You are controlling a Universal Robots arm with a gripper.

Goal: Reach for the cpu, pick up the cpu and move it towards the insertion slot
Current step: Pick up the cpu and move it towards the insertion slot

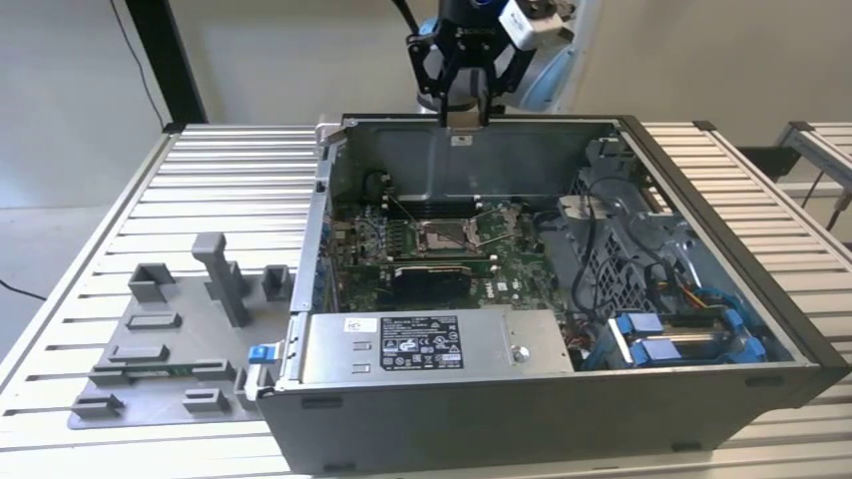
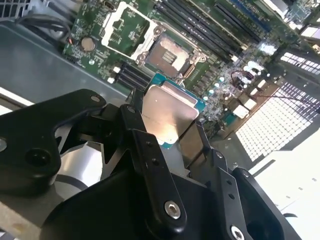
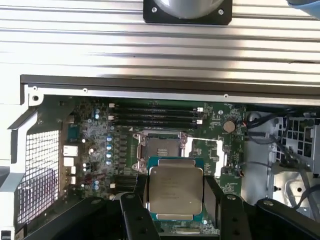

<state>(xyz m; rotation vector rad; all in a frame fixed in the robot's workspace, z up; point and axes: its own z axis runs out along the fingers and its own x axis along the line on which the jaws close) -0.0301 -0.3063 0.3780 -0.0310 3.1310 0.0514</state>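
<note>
In the exterior view the gripper (image 1: 461, 122) hangs above the open computer case (image 1: 692, 389), with the chip (image 1: 461, 120) a small pale square between its fingertips, well above the green board (image 1: 513, 261). The socket (image 1: 441, 236) sits on that board near the middle of the case floor, roughly straight below the gripper and well apart from it. A grey fixture plate (image 1: 174, 344) with upright blocks lies on the slatted table (image 1: 226, 180) at the exterior view's left. In the second wrist view the gripper (image 2: 167, 127) has its two black fingers (image 2: 145, 150) closed on opposite edges of the chip (image 2: 167, 117), which is a thin flat square with a brushed silvery top and a teal-green rim (glare washes out part of it); the socket (image 2: 172, 56) lies beyond it, its metal frame around a grey pin field. In the first wrist view the chip (image 3: 176, 190) is clamped in the gripper (image 3: 176, 192) above the socket (image 3: 161, 148), overlapping the frame's nearer edge in the picture.
</note>
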